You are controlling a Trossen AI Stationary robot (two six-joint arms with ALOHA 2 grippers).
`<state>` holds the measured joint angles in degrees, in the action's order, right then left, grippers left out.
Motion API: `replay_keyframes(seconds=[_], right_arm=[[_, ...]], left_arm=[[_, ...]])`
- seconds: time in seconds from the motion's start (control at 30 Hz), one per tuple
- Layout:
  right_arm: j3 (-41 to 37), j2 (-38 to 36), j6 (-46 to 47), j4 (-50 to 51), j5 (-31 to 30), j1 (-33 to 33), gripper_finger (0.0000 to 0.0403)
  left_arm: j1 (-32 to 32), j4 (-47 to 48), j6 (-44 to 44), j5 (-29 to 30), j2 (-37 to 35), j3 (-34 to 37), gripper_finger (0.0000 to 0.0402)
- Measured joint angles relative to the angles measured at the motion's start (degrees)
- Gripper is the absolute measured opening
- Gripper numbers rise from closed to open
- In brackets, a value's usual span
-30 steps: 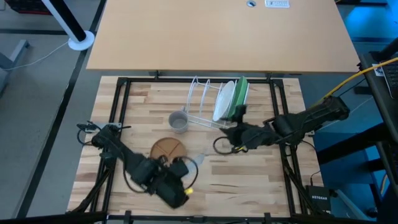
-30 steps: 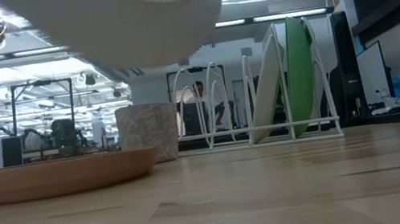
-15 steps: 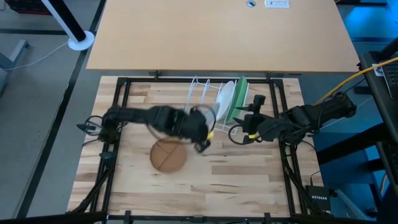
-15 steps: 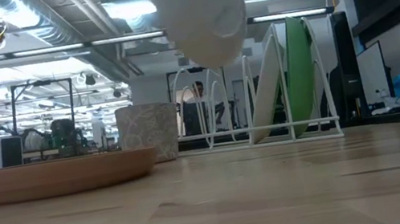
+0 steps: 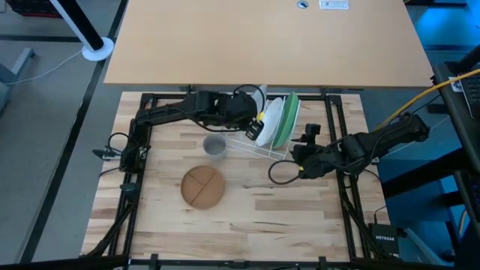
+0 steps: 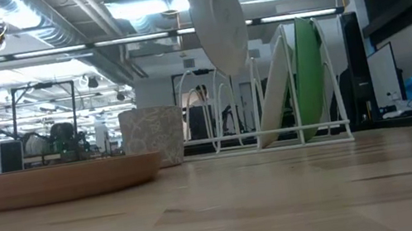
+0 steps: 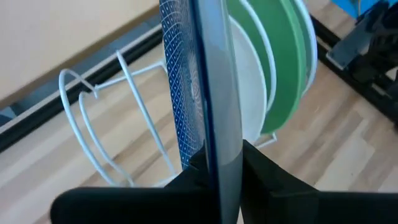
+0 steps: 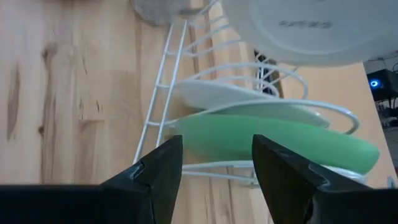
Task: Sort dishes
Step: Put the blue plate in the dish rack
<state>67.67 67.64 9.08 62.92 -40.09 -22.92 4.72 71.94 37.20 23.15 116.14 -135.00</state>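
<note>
My left gripper [image 5: 251, 120] is shut on the dark blue plate [image 7: 181, 87], which is on edge over the white wire rack [image 5: 244, 112] at the table's far side. In the low view this plate [image 6: 219, 17] hangs above the rack [image 6: 221, 104]. The white plate [image 5: 270, 124] and the green plate [image 5: 291, 118] lean in the rack's right-hand slots. The brown-orange plate [image 5: 204, 186] lies flat on the table. My right gripper [image 5: 301, 148] is open, right of the rack, pointing at the two racked plates [image 8: 280, 140]. My left gripper pinches the blue plate's rim [image 7: 214, 155] between its two fingers, one finger [image 7: 193, 171] on the patterned face and the other [image 7: 261, 174] on the back. The fingers slant down from the table's left. The plate hangs on edge below them, nearly upright, clear of rack and table.
A small grey cup [image 5: 215, 146] stands between the rack and the brown-orange plate. The rack's left slots [image 7: 99, 118] hold nothing. A black frame [image 5: 142, 150] runs along the table's edges, and a pale tabletop [image 5: 262, 45] lies beyond the far edge.
My left gripper has swung with the blue plate from the table's near left to the far side, over the rack. The plate has turned from lying fairly flat to standing on edge. My right gripper has drawn back a little toward the right edge, still open.
</note>
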Motion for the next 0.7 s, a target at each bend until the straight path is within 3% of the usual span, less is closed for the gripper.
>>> replay_keyframes(seconds=[0.37, 0.7], right_arm=[[-11.55, 0.16, 0.05, -9.32, 0.34, 0.07, 0.0198], [-19.33, 0.19, 0.15, -20.89, 7.64, 0.07, 0.0198]], left_arm=[[4.82, -9.27, -0.13, 0.01, 0.17, 7.86, 0.0023], [5.08, -20.47, -1.16, -0.91, 0.28, 20.79, 0.0029]])
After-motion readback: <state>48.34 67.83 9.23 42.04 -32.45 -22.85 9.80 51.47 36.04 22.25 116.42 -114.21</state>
